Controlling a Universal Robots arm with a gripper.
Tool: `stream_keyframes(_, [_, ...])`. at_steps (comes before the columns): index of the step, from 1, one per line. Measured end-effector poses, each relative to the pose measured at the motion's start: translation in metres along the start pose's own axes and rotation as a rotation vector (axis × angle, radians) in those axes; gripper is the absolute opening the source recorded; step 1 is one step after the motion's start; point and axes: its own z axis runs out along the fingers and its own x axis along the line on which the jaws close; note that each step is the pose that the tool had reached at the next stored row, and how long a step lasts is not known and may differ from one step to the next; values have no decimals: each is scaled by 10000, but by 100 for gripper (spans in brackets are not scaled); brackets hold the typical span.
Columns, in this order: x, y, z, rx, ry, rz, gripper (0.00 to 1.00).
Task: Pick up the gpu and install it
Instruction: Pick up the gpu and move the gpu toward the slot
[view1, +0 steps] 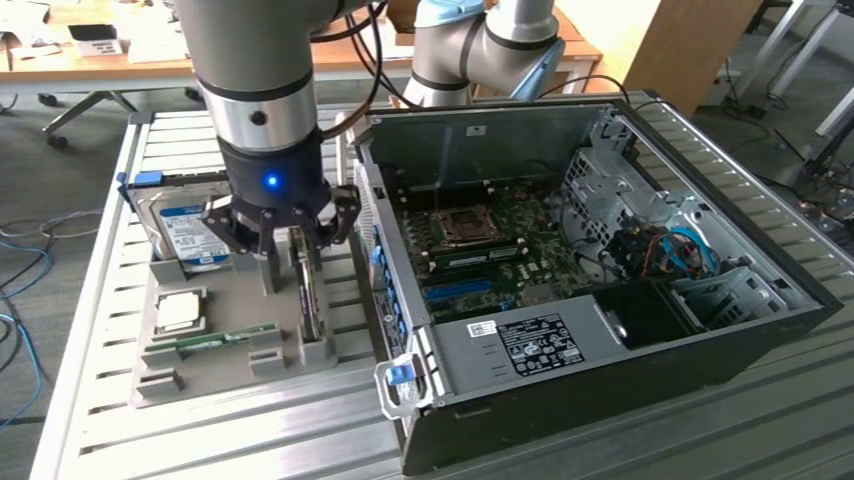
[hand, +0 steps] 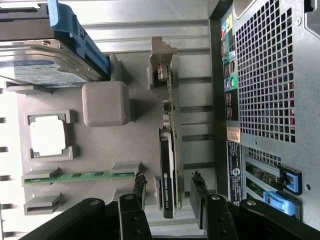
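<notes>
The graphics card (hand: 169, 182) has a dark, slightly glossy face over a green circuit board, and a bare silver metal bracket at its end. The tool (hand: 169, 192) is matt black, and its fingers (hand: 200, 192) have a dull finish. The tray (hand: 145, 145) is matt grey plastic, faintly grainy. The hard drive (view1: 187, 235) has a shiny label on dull metal, and a smooth blue plastic bracket (hand: 80, 35) is clipped round it. The computer case (view1: 641, 370) is matt black outside and bare grey sheet metal inside. The surface (view1: 214, 445) is ribbed pale metal with a satin sheen. The arm (view1: 260, 100) has a smooth silvery metal sleeve.
</notes>
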Motion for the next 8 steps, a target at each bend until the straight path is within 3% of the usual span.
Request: stream_keyframes(8, [1,-3,54,0,0,0,49])
